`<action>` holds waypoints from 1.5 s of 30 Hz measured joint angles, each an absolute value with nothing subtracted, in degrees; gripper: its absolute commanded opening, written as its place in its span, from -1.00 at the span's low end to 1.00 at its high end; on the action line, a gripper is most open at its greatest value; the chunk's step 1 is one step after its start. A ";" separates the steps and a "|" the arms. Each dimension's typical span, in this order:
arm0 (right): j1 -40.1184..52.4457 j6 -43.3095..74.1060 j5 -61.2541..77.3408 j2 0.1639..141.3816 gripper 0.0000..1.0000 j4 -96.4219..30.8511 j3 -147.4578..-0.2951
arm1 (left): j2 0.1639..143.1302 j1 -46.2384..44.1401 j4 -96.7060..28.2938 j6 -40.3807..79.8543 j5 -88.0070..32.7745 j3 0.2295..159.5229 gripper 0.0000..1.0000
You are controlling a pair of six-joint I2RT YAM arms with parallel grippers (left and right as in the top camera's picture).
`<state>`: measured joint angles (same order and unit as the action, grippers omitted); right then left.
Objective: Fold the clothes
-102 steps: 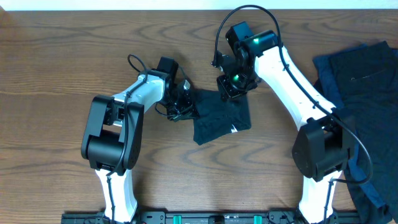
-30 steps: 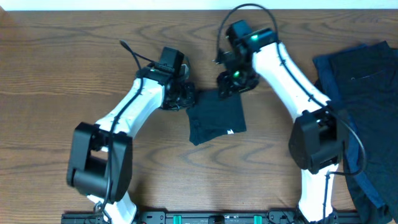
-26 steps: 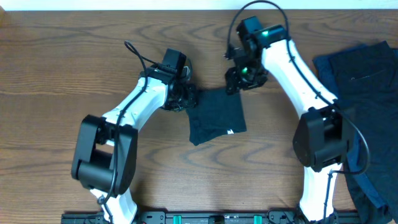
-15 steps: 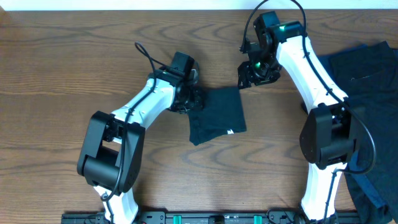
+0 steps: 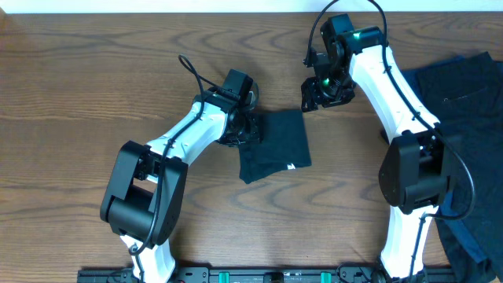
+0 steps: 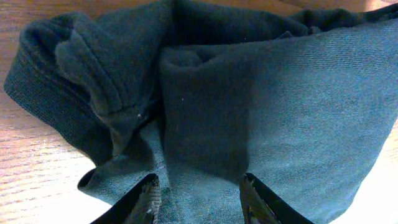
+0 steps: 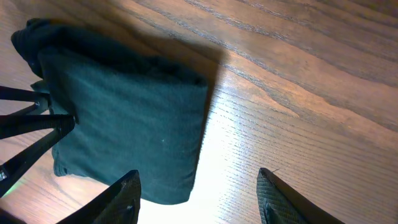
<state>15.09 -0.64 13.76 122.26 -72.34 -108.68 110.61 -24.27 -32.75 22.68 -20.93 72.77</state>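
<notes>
A folded dark navy garment (image 5: 277, 144) with a small white label (image 5: 291, 166) lies at the table's middle. My left gripper (image 5: 250, 128) is over its bunched upper-left edge. In the left wrist view this gripper (image 6: 200, 200) stands open, its fingertips (image 6: 147, 200) apart over the cloth (image 6: 261, 106), which lies loose under them. My right gripper (image 5: 311, 100) hovers just beyond the garment's far right corner. It is open (image 7: 199, 199) over bare wood, with the folded piece (image 7: 124, 118) off to its left. More dark clothes (image 5: 464, 94) are piled at the right edge.
The pile at the right runs down along the table's right side (image 5: 471, 228), behind my right arm's base (image 5: 413, 185). Bare wooden tabletop (image 5: 78, 86) stretches left of my left arm. The left arm's black parts (image 7: 31, 124) show at the right wrist view's left edge.
My left gripper stayed at the garment's upper-left edge and its jaws spread apart. My right gripper moved from above the garment's far corner, farther out and right, then held still.
</notes>
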 measured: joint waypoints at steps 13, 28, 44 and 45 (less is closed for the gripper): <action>15.09 -0.64 13.56 122.23 0.16 -72.10 -108.68 | 110.61 -24.67 -32.25 22.68 -20.75 71.59 -0.13; 15.09 -0.64 13.45 122.26 0.15 -71.94 -108.68 | 110.61 -25.12 -31.99 22.70 -20.60 71.59 -0.88; 15.09 -1.02 14.41 122.26 -0.33 -73.06 -108.68 | 102.10 -25.17 -38.13 22.74 -19.88 71.59 -0.88; 15.09 -0.97 15.03 122.26 -0.52 -73.17 -108.68 | 100.47 -25.17 -38.68 22.72 -19.27 71.61 -0.88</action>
